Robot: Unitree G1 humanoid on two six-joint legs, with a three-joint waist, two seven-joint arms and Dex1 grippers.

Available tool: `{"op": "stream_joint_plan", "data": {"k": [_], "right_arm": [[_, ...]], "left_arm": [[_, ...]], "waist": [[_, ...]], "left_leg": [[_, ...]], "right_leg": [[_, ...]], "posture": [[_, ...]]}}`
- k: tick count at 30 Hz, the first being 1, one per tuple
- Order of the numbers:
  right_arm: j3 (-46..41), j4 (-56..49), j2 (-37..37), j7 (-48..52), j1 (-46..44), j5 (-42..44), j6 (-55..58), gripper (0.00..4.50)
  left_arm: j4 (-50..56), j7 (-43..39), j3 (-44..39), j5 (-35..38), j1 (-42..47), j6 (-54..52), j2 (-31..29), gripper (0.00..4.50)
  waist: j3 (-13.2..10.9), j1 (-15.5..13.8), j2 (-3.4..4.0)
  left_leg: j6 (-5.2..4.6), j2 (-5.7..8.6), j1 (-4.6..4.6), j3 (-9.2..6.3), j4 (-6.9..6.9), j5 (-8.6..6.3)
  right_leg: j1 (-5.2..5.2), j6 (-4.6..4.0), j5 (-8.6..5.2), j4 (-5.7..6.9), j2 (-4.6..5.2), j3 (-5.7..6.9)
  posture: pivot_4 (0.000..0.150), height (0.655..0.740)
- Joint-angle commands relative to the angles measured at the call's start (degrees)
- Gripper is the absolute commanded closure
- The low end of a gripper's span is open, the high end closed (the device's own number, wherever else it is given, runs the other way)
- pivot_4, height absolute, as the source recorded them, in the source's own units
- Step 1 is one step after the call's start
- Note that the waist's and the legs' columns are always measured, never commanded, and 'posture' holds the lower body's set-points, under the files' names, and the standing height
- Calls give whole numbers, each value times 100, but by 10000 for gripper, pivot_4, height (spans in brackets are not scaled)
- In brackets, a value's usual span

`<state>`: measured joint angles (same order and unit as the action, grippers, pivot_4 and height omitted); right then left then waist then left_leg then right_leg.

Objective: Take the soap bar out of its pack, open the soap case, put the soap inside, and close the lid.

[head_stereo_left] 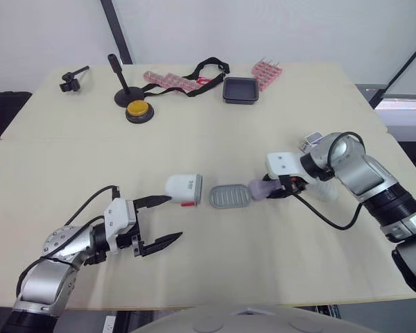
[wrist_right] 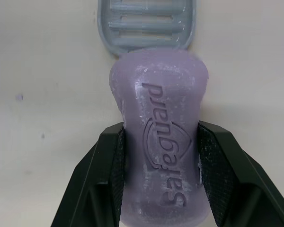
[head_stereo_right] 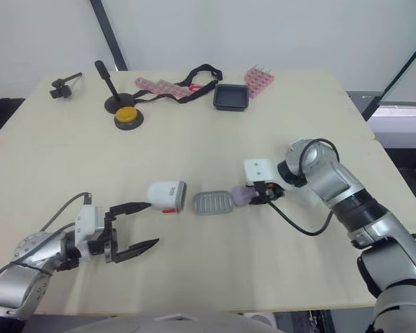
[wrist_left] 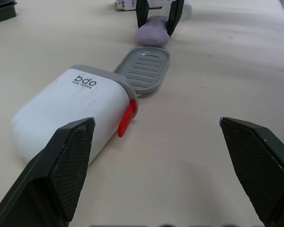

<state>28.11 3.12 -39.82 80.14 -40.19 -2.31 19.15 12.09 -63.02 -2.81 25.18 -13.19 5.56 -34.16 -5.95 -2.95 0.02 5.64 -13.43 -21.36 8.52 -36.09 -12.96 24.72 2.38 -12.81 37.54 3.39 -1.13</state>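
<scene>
Right gripper (wrist_right: 160,138) clamped on the purple soap bar (wrist_right: 158,109), low over the surface (head_stereo_left: 215,139), front end right at the grey ribbed case tray (head_stereo_left: 230,196). Tray just beside the white case cover (head_stereo_left: 184,189). Left gripper (head_stereo_left: 172,218) spread wide, empty, just beside that cover.
</scene>
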Motion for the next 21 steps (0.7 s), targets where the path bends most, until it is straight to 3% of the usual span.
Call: {"op": "stream_joint_plan", "data": {"k": [1,7,21], "right_arm": [[-221,-827,170,-111,-364,191,922,27842],[273,-1857,618,-422,-411,223,2418,27842],[1101,-1576,827,-869,-651,-58,2563,27842]], "left_arm": [[194,-6,-257,173,-91,40,-93,0],[349,26,-286,245,-287,-83,-93,0],[642,165,-243,242,-411,-269,-86,0]], "waist": [[0,-9,-1],[2,-51,-2],[2,-41,-3]], "left_leg": [[0,0,0,0,-1,0],[7,0,1,-3,0,2],[76,1,15,-4,21,31]], "right_leg": [[4,0,0,3,-1,0],[4,3,2,1,-2,4],[1,23,13,1,-3,0]], "posture": [[1500,7291],[1500,7291],[1500,7291]]}}
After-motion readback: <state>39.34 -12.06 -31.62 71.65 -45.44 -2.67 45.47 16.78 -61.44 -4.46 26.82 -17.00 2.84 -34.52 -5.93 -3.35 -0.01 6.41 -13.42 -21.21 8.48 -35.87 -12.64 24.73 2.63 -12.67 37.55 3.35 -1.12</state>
